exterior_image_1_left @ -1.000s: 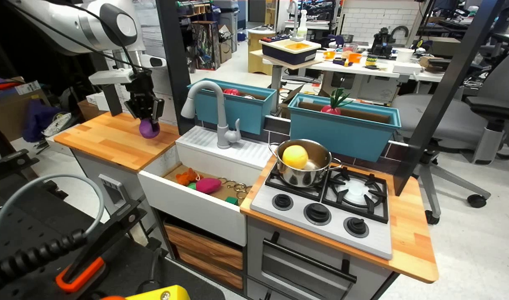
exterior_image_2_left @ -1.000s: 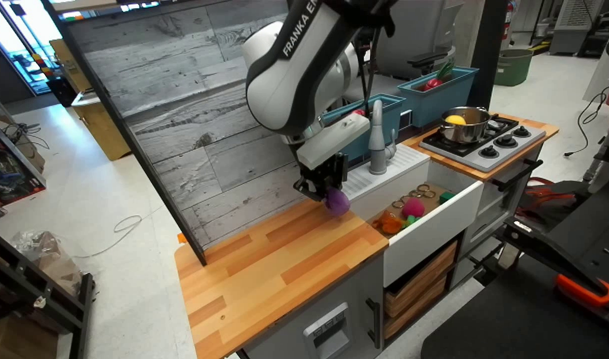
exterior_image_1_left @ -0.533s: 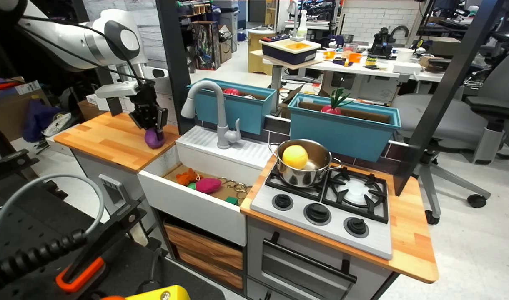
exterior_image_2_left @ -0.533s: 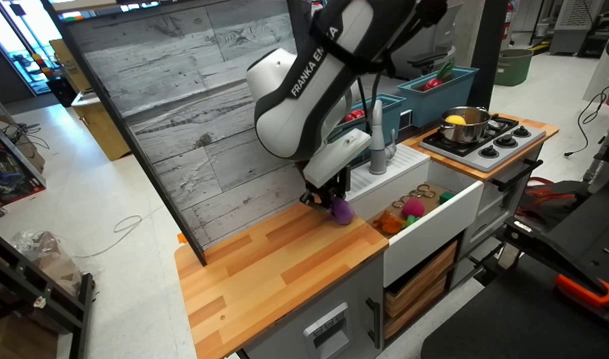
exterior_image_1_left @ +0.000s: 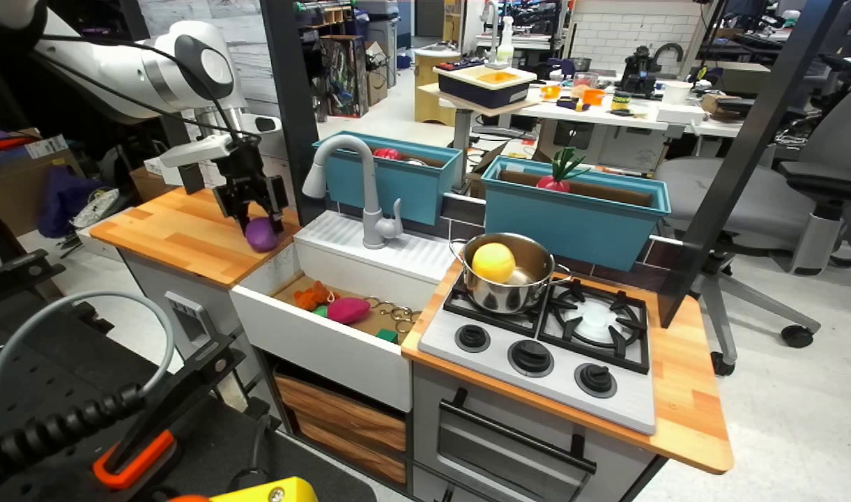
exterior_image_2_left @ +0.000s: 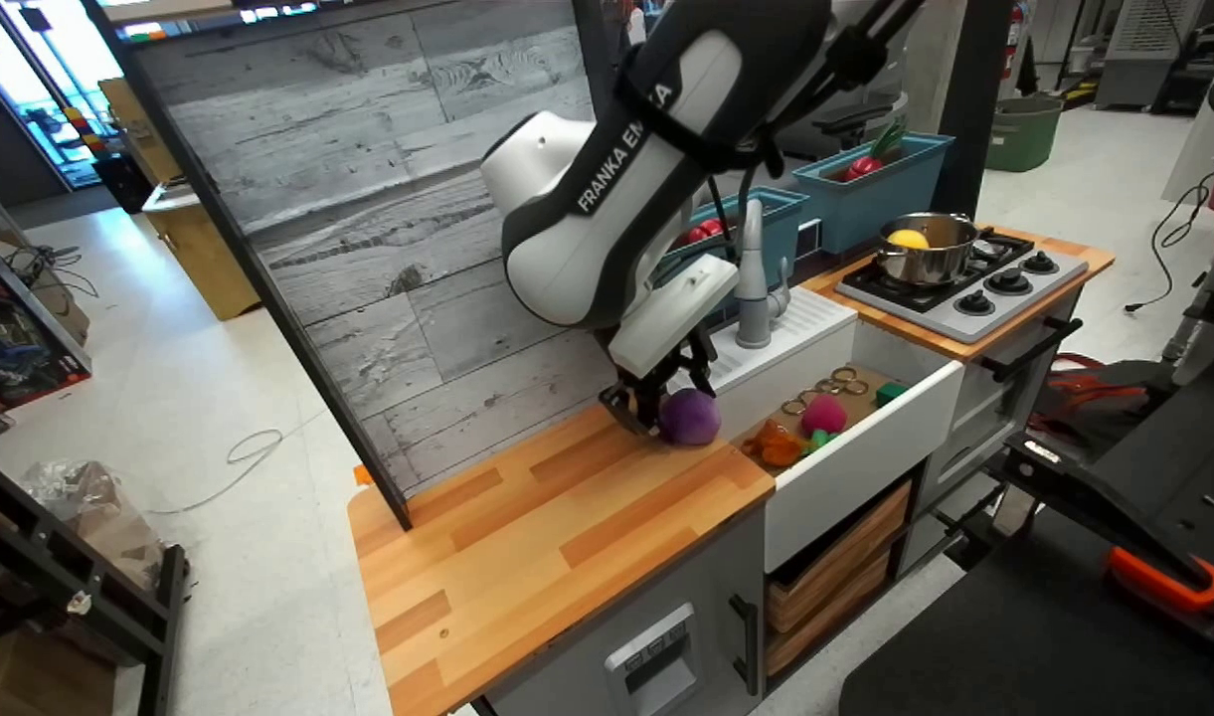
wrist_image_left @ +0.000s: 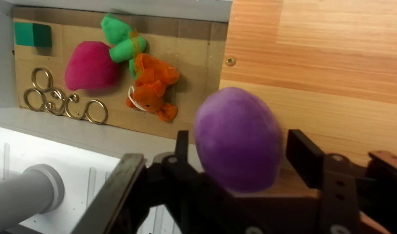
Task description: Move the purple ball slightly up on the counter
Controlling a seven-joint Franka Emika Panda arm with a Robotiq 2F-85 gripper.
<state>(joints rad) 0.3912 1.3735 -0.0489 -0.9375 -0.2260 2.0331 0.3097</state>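
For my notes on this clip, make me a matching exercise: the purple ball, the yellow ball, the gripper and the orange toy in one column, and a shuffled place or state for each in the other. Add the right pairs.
Things
1. purple ball
2. yellow ball
3. gripper
4. orange toy

Places and states
A. inside the metal pot
B. lying in the sink
C. open, jaws apart
D. between two black fingers

Right pairs: 1-D, 2-A, 3-C, 4-B
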